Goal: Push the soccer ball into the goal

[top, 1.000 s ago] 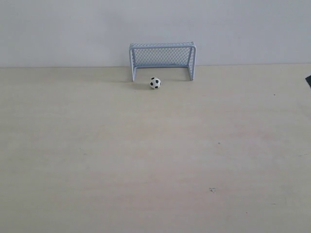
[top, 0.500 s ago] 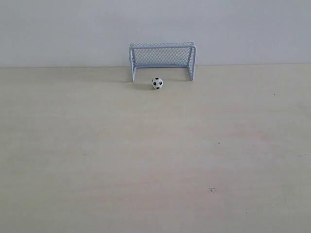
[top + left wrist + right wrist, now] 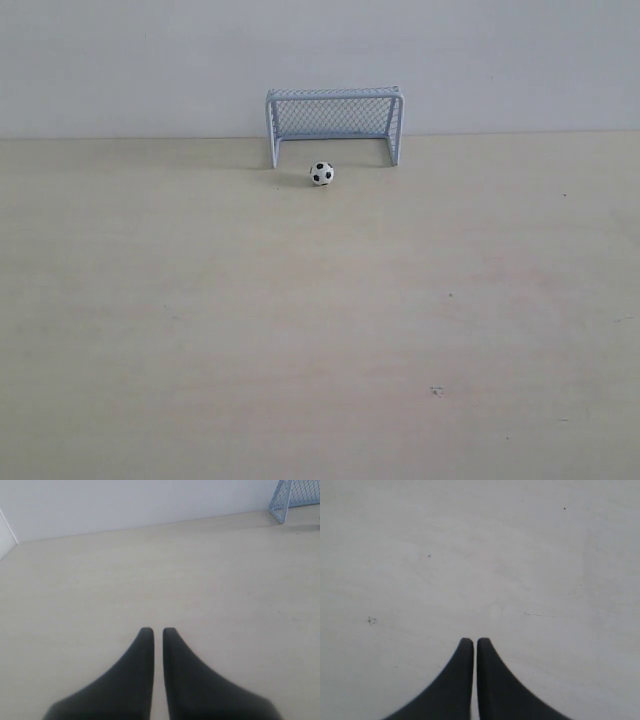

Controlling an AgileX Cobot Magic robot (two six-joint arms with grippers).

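White-and-black ball (image 3: pixel 321 174) rests just outside the goal (image 3: pixel 335 118) mouth.
It has barely shifted, so no score yet; my left pincer (image 3: pixel 153 631) and right pincer (image 3: pixel 470 641) are nearly shut, empty, well apart from it.

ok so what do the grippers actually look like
Only the finger ends show, in the wrist views. The left gripper and right gripper look alike: each has two matte black fingers, wide at the base and curving in to narrow rounded tips. No cables, markings or arm links are visible, and the exterior view shows neither arm.
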